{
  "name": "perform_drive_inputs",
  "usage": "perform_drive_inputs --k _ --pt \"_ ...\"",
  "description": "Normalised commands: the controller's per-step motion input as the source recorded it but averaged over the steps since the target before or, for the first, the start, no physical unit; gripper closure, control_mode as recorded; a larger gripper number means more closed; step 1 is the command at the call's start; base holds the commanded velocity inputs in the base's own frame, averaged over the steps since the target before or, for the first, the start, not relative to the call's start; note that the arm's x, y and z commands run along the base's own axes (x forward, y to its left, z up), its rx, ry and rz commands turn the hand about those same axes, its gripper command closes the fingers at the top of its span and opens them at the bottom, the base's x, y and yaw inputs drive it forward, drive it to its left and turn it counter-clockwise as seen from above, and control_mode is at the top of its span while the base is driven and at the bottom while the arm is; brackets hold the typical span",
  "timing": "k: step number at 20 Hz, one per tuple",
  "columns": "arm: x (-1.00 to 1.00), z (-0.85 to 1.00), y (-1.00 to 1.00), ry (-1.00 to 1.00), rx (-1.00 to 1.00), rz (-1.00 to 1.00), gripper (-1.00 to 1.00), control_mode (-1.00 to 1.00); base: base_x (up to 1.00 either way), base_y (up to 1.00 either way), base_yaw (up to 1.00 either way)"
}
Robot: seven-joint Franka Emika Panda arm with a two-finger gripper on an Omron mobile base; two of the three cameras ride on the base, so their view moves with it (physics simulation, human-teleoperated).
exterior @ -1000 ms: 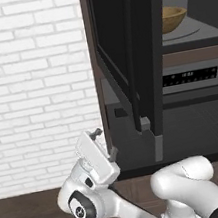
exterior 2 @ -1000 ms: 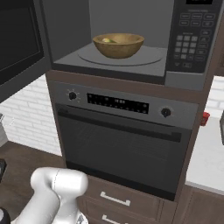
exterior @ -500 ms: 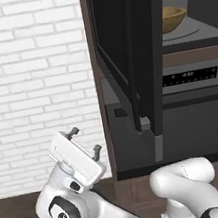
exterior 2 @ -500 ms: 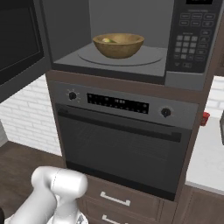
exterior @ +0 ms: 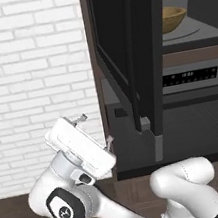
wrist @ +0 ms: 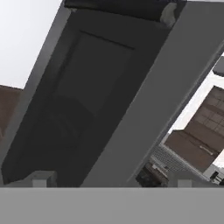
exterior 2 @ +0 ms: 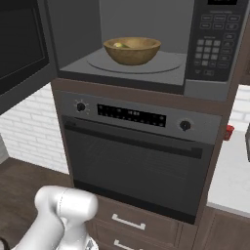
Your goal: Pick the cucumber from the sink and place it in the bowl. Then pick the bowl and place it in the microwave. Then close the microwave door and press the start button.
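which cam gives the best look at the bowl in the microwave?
Right base view: the bowl sits in full on the turntable inside the open microwave, with a bit of the cucumber showing at its rim. In the left base view the open microwave door cuts off part of the bowl.

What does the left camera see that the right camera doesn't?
Left base view only: the hand, open, down by the brick wall, and the open microwave door seen from its edge. Right base view only: the button panel, the oven knobs, the drawers, and something yellow-green, likely the cucumber, in the bowl. Both: the bowl inside the microwave, and the oven below.
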Motion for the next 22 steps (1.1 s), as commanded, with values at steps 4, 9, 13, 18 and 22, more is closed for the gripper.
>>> perform_drive_inputs --k 4,9,13,18,22 --pt "-0.46 0.34 -0.56 -0.23 0.18 0.17 -1.00 -1.00 0.00 0.00 0.00" --pt "-0.62 0.16 -0.92 -0.25 0.19 0.11 -1.00 -1.00 0.00 0.00 0.00" --pt "-0.51 0.21 -1.00 -0.25 0.21 0.13 -1.00 -1.00 0.00 0.00 0.00" --pt "-0.38 0.28 -1.00 -0.22 0.23 0.19 -1.00 -1.00 0.00 0.00 0.00" --pt "-0.17 0.34 -1.00 -0.16 0.27 0.28 -1.00 -1.00 0.00 0.00 0.00"
